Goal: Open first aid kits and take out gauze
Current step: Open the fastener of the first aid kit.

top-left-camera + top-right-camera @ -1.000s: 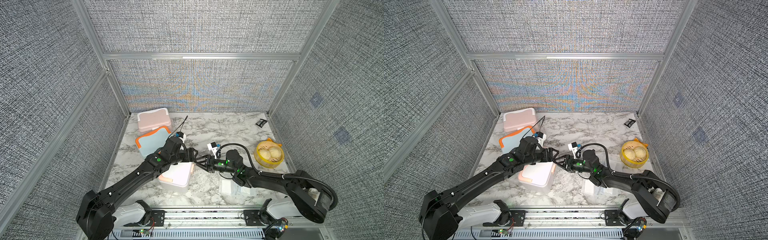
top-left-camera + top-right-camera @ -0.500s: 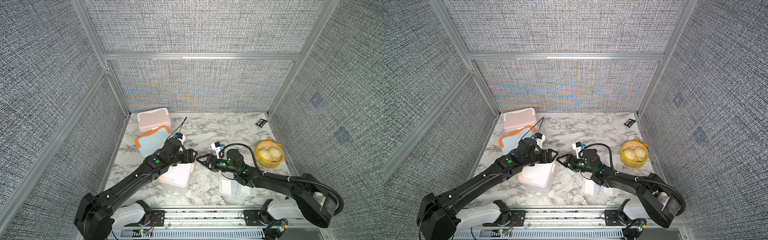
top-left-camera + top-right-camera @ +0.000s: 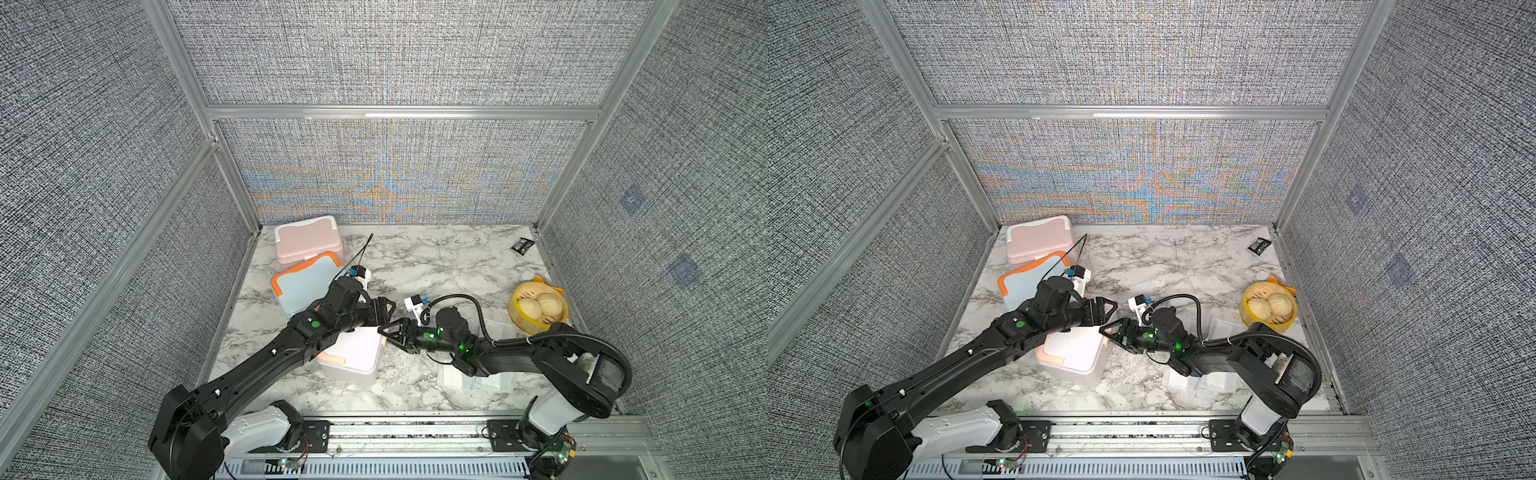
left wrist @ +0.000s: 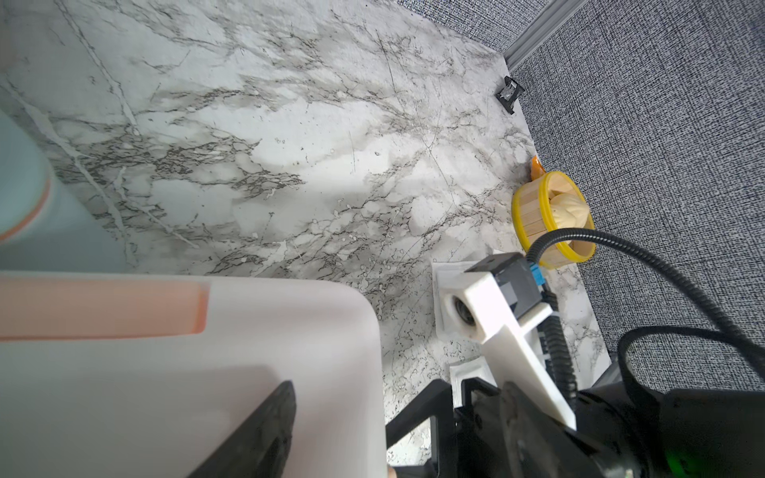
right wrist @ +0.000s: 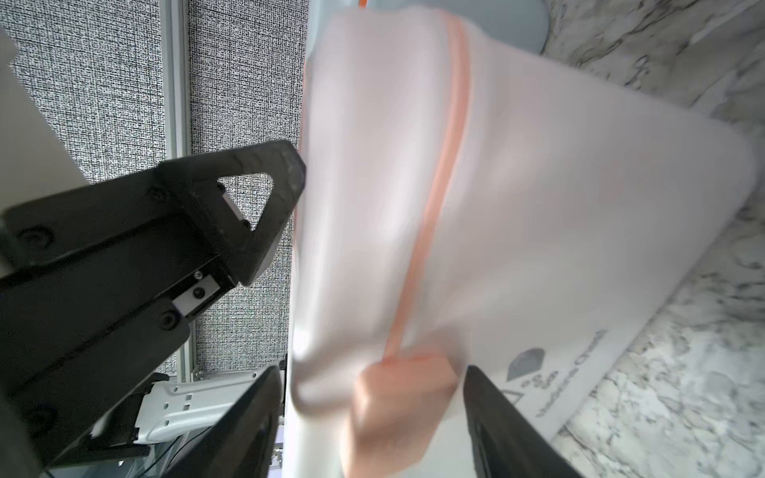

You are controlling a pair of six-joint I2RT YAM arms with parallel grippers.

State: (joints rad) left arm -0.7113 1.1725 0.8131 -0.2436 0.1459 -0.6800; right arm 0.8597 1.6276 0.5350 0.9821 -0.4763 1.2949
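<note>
Three first aid kits show in both top views. The pink-and-white one (image 3: 307, 239) stands at the back left, with the pale blue-and-orange one (image 3: 301, 286) in front of it. Nearest is the white-and-peach one (image 3: 353, 357), lid down. My left gripper (image 3: 383, 312) is open at its far right corner, one finger (image 4: 265, 434) lying over the lid. My right gripper (image 3: 385, 332) is open, its fingers either side of the peach latch (image 5: 401, 397). Gauze packets (image 3: 469, 378) lie flat under the right arm, and another packet (image 3: 1221, 328) lies beside it.
A yellow basket with buns (image 3: 538, 307) sits at the right edge. A small black wrapper (image 3: 521, 245) lies in the back right corner. Grey fabric walls close in the marble table (image 3: 436, 266) on three sides, with a rail along the front.
My right gripper has slid left up to the white-and-peach kit and now straddles its latch. Its jaws widened and then narrowed again. The left arm has barely moved.
</note>
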